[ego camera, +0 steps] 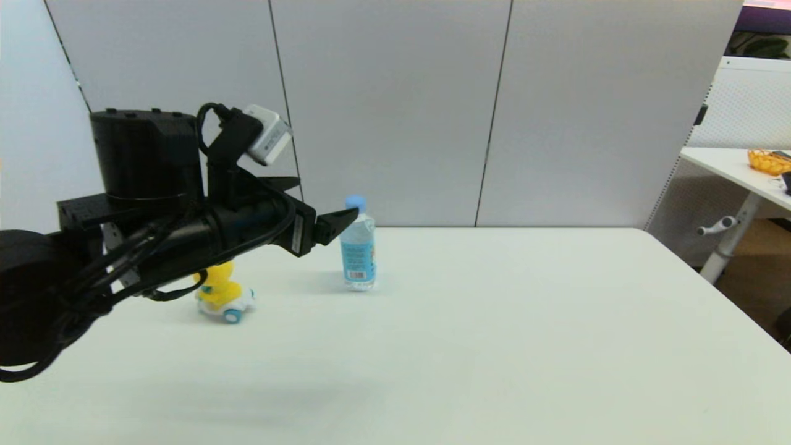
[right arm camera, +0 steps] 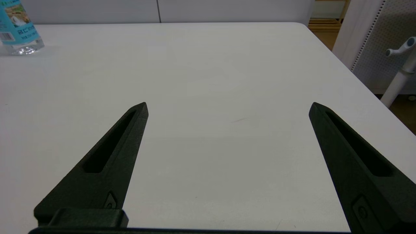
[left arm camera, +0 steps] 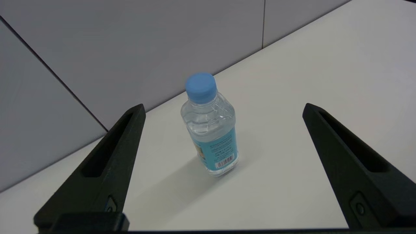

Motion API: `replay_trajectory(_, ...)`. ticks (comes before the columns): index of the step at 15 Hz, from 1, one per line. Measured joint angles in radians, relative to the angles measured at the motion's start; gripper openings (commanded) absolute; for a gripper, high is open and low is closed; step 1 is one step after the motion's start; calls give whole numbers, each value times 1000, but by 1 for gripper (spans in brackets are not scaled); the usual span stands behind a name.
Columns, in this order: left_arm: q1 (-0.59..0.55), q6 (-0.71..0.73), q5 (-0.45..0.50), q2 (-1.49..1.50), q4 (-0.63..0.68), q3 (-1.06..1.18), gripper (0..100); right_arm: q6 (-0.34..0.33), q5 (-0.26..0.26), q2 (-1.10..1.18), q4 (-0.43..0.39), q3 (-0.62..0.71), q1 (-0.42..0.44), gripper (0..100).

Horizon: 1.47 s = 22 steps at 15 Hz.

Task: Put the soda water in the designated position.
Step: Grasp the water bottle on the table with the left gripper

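Partly hidden: yellow duck toy (ego camera: 224, 295), top half behind the left arm in head view; only body and blue-white wheeled base showing. Right arm absent from head view; right gripper (right arm camera: 227, 109) seen only through its own wrist camera, fingers spread wide, hanging over bare white table (ego camera: 494, 334). Soda water (right arm camera: 18, 27) clipped at that view's edge, just lower label and clear base visible.

Label text: small print on blue, too fine to read. White barcode patch near the bottom, digits illegible. No brand name made out.

Soda water upright on the table toward the far edge, near the grey wall panels, right of the duck and apart from it. Left gripper (left arm camera: 224, 109) raised at cap height, fingers spread wide, bottle ahead between the fingertips, no contact.
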State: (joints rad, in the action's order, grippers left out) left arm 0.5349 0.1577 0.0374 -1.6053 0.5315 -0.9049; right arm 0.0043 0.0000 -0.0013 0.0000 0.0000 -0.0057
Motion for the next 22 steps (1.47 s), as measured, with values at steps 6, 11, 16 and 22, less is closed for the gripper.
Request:
replay_trajectory(6,0,-83,-91,-189,253,16,100,0,0,0,0,0,0,100)
replay_trajectory(11,0,-138,-110,-331,375,-27,100,0,0,0,0,0,0,100)
replay_trajectory(16,-5,-157,-140,-436,415,-113,100,0,0,0,0,0,0,100)
replay_trajectory(22,-20,-158,-171,-472,443,-136,100,0,0,0,0,0,0,100)
